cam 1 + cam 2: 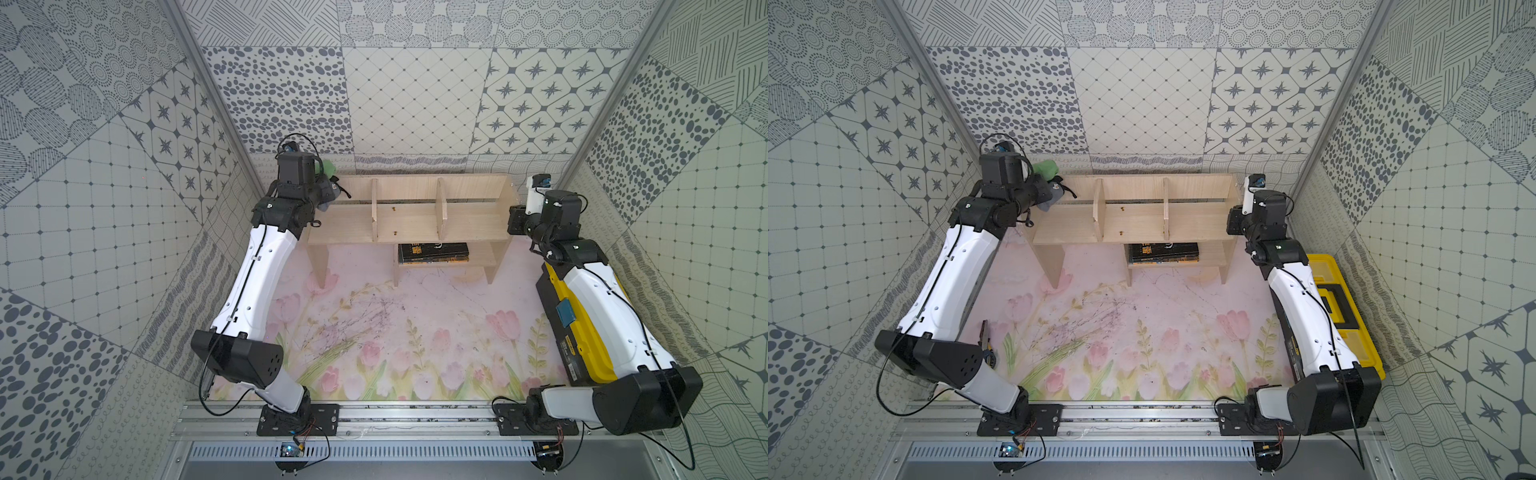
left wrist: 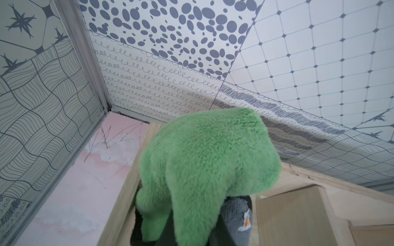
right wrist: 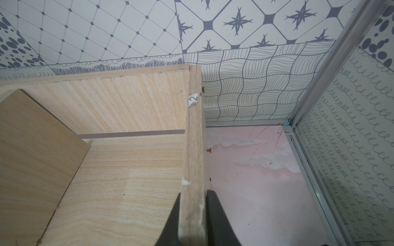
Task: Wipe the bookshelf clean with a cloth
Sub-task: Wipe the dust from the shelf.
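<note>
The pale wood bookshelf (image 1: 407, 224) (image 1: 1133, 226) stands at the back of the table in both top views. My left gripper (image 1: 332, 189) (image 1: 1054, 189) is at its left end, above the left compartment, shut on the cloth (image 1: 328, 168) (image 1: 1045, 168). In the left wrist view the cloth (image 2: 209, 153) bulges green over the jaws, with a grey fold (image 2: 238, 215) beside them, and hides the fingertips. My right gripper (image 1: 513, 218) (image 3: 193, 213) is shut on the bookshelf's right side panel (image 3: 195, 138), with one black finger (image 3: 215, 215) on each face.
A black book with yellow lettering (image 1: 433, 252) (image 1: 1163, 252) lies on the short lower shelf. A yellow and black toolbox (image 1: 582, 349) (image 1: 1337, 299) sits under my right arm by the right wall. A small hand tool (image 1: 987, 340) lies near the left arm on the flowered mat (image 1: 395, 332).
</note>
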You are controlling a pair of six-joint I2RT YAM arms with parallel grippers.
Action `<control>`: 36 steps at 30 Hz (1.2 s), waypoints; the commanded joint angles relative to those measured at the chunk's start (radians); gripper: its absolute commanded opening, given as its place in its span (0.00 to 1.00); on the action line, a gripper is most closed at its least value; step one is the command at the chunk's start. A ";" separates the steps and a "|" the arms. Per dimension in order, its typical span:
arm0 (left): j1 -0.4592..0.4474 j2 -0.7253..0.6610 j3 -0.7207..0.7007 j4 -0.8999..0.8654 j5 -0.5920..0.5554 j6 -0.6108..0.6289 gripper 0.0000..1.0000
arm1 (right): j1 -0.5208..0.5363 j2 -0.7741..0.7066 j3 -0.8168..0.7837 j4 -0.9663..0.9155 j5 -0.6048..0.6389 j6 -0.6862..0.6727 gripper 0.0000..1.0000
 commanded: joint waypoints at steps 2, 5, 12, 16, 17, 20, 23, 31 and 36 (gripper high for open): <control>0.001 0.107 0.114 -0.009 0.195 -0.082 0.00 | 0.056 0.003 -0.040 -0.023 -0.259 0.139 0.00; -0.041 0.148 0.180 0.017 0.279 -0.105 0.00 | 0.056 0.008 -0.041 -0.020 -0.253 0.139 0.00; -0.161 0.149 0.186 0.058 0.284 -0.045 0.00 | 0.056 0.016 -0.034 -0.021 -0.254 0.141 0.00; -0.203 0.146 0.181 0.032 0.277 0.021 0.00 | 0.056 0.013 -0.035 -0.022 -0.253 0.140 0.00; -0.210 0.142 0.179 0.026 0.265 0.042 0.00 | 0.056 0.012 -0.036 -0.021 -0.252 0.140 0.00; -0.222 0.125 0.168 -0.025 0.217 0.092 0.00 | 0.056 0.008 -0.036 -0.021 -0.249 0.140 0.00; -0.222 0.054 0.061 -0.044 0.207 0.137 0.00 | 0.056 -0.003 -0.037 -0.023 -0.242 0.136 0.00; -0.224 -0.184 -0.264 -0.086 0.335 0.245 0.00 | 0.056 -0.004 -0.036 -0.023 -0.243 0.139 0.00; -0.221 -0.300 -0.370 -0.097 0.218 0.263 0.00 | 0.056 -0.020 -0.044 -0.023 -0.240 0.139 0.00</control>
